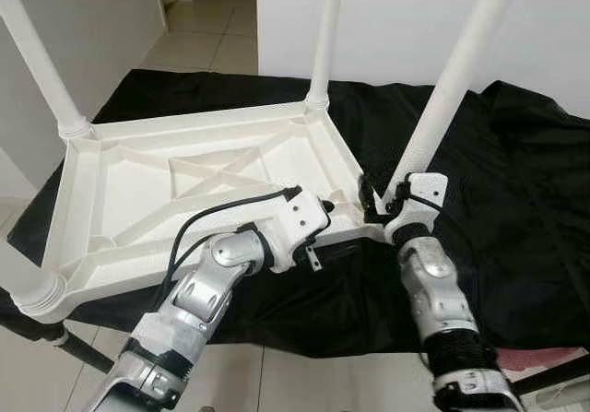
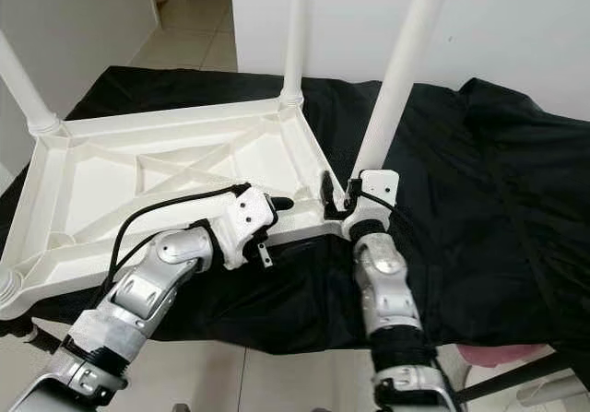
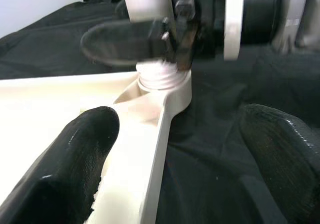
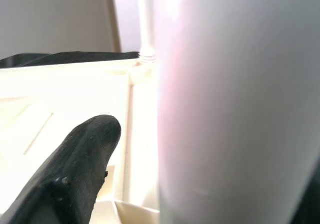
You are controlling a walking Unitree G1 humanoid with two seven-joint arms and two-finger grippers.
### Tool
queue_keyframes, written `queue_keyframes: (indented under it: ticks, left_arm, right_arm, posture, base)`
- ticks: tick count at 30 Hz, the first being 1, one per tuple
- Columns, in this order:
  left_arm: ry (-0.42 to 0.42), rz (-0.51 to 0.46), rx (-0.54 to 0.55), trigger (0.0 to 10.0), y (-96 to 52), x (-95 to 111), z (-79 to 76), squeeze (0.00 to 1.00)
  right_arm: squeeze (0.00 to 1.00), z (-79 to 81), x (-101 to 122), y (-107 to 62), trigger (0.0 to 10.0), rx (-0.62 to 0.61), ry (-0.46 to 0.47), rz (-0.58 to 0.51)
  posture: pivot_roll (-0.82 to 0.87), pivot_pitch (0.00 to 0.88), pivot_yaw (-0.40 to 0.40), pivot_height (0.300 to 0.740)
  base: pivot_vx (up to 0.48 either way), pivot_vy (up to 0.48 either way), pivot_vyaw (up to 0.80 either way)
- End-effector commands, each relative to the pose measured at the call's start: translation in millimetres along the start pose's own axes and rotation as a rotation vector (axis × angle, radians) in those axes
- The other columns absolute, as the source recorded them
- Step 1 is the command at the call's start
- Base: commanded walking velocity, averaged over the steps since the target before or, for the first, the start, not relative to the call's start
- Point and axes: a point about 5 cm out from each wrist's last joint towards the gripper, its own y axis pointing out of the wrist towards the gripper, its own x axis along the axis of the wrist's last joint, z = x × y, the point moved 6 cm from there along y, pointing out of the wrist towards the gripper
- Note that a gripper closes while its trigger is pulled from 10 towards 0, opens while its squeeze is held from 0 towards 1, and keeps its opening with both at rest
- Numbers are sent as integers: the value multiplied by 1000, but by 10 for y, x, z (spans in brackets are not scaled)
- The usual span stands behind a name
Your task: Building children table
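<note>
Pincer [image 1: 376, 200] open around leg [image 1: 452, 80].

White table [image 1: 198, 186] upside down, legs [image 1: 324, 39] upright.

Black cloth [image 1: 516, 172] over work surface, tiled floor [image 1: 217, 34], white wall [image 1: 406, 16]

White plastic table [image 1: 184, 182] and legs [image 1: 461, 71], black cloth [image 1: 516, 209].
</note>
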Motion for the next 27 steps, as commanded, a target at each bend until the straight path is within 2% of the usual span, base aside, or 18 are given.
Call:
queue_keyframes:
  ticks: [1, 5, 8, 13, 14, 15, 16, 27]
  left_arm:
    - [-2, 10, 3, 10000, -16, -24, -12, 0]
    - [-3, 11, 4, 10000, -20, -30, -13, 0]
    - [-4, 9, 4, 10000, -13, -21, -21, 0]
    - [-4, 8, 4, 10000, -12, -16, -20, 0]
    - [-3, 7, 5, 10000, -12, -15, -23, 0]
    - [-3, 7, 5, 10000, -12, -15, -23, 0]
    - [-1, 7, 4, 10000, -7, -12, -31, 0]
    - [0, -1, 6, 10000, 8, 16, -36, 0]
  right_arm:
    - [0, -7, -33, -7, 10000, 40, 3, 7]
    - [0, -11, -43, 0, 10000, 84, 1, 19]
    - [0, -4, -51, 47, 10000, 271, -15, 65]
    - [0, 3, -48, 56, 10000, 305, -25, 69]
    - [0, 18, -70, 70, 824, 342, -35, 82]
    - [0, 18, -70, 70, 824, 342, -35, 82]
    - [0, 32, -98, 79, 0, 389, -37, 100]
    - [0, 49, -192, 2, 0, 437, -19, 128]
  posture:
    - [-29, 0, -30, 740]
    - [-30, 0, -29, 740]
    - [-20, 0, -35, 740]
    - [-17, 0, -36, 740]
    - [-14, 0, -37, 740]
    - [-14, 0, -37, 740]
    - [-11, 0, -40, 740]
    - [-7, 0, -47, 740]
  base:
    - [0, 0, 0]
    - [0, 0, 0]
    - [0, 0, 0]
    - [0, 0, 0]
    - [0, 0, 0]
    - [0, 0, 0]
    - [0, 0, 0]
    - [0, 0, 0]
